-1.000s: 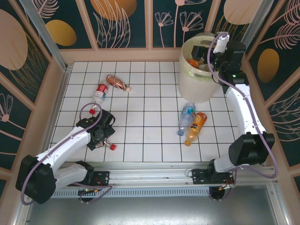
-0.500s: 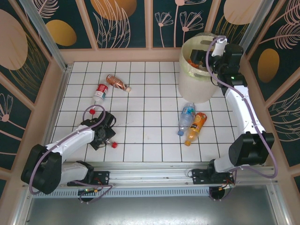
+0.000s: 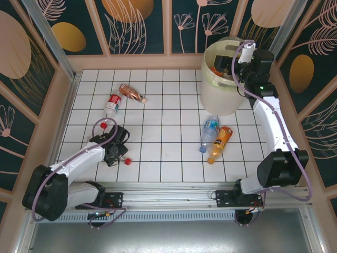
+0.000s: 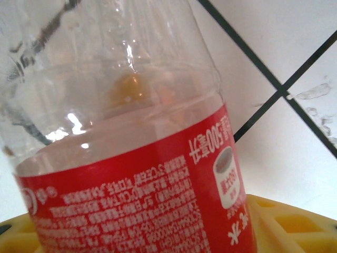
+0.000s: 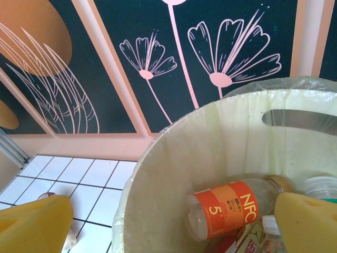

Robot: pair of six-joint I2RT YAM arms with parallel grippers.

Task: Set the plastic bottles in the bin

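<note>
My left gripper is low on the tiled floor at the front left, closing on a clear bottle with a red label. The bottle's red cap pokes out to its right, and a yellow pad is by its side. My right gripper hangs open over the cream bin, with nothing between its yellow fingers. Inside the bin lies an orange-labelled bottle among others. On the floor lie a red-and-white-labelled bottle, a crumpled copper one, a blue-labelled one and an orange one.
Wooden walls with dark floral panels enclose the white tiled floor. A metal rail runs along the near edge. A small red cap-like piece sits just behind my left arm. The bin's liner overhangs its rim.
The left gripper's jaws are closing from wide open onto the red-labelled bottle, and the arm has settled slightly. The right gripper has sunk a little over the bin and stayed open.
</note>
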